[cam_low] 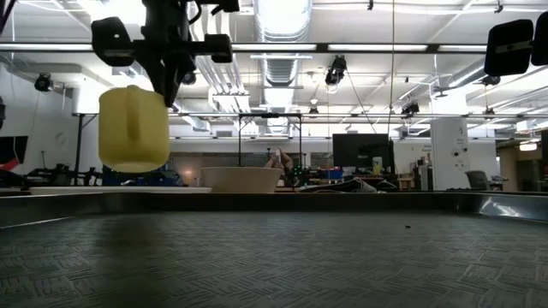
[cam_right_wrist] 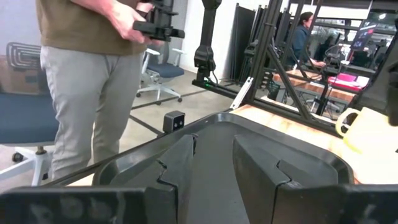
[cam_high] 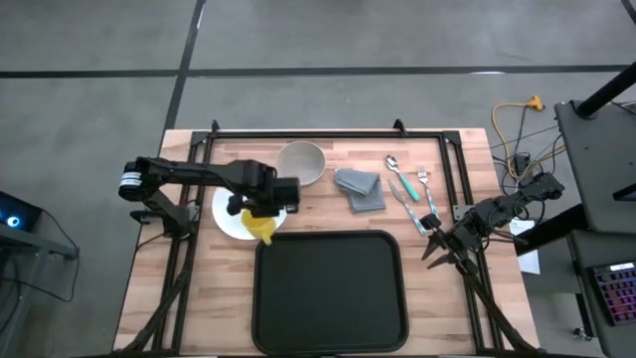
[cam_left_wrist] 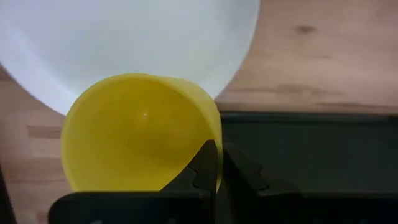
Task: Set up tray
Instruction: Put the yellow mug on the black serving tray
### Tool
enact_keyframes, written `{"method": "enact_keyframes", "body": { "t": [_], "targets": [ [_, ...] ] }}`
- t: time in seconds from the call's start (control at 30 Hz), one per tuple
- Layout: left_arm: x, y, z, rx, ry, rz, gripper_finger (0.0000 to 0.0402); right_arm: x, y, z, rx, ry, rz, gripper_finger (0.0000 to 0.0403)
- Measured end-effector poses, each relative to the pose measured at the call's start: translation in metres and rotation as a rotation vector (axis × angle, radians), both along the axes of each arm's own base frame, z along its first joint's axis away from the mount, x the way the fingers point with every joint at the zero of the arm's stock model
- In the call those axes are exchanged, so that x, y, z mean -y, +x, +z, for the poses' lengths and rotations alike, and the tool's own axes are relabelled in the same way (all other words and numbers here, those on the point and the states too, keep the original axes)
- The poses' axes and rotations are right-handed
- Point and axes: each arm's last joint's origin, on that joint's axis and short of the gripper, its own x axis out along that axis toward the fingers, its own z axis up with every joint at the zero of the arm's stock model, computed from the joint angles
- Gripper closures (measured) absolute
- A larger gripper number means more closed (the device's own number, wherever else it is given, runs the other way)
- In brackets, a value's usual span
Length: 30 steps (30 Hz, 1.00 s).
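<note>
While the left gripper (cam_high: 260, 221) hangs above the table, it pinches the rim of a yellow cup (cam_high: 260, 229), its two fingers (cam_left_wrist: 208, 163) pressed on either side of the cup's wall. Seen from above, the cup sits over the near-right edge of the white plate (cam_high: 227, 219), just beyond the far-left corner of the tray (cam_high: 330, 293). From table height the cup (cam_low: 134, 128) is clearly lifted off the surface, upright, with its handle facing the camera.

The tray lies flat at the near middle of the wooden table (cam_high: 149, 288), wide and black with a raised rim. Beyond it, a pale bowl (cam_high: 301, 161) stands next to the plate, then a folded grey cloth (cam_high: 360, 188), and to the right a spoon (cam_high: 397, 169) and fork (cam_high: 425, 185).

The right gripper (cam_high: 444, 242) waits off the tray's far-right corner, its fingers (cam_right_wrist: 177, 165) spread apart and pointed toward the tray (cam_right_wrist: 211, 155). On the near side of the table, a person (cam_right_wrist: 93, 74) stands holding a dark device.
</note>
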Motion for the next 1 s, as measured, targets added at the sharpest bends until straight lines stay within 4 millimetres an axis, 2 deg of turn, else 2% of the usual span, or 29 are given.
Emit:
{"method": "enact_keyframes", "body": {
  "t": [0.17,0.37,1.0],
  "targets": [
    [0.015,0.008,-0.007,-0.013,0.0,-0.047,0.0401,0.0,0.0,0.0,0.001,0.0,0.0,0.0303],
    [0.027,0.018,-0.005,0.001,0.001,-0.085,0.0401,0.0,0.0,0.0,0.0,0.0,0.0,0.0303],
    [0.058,0.018,-0.008,0.023,0.101,-0.137,0.0401,0.0,0.0,0.0,0.0,0.0,0.0,0.0303]
  ]
}}
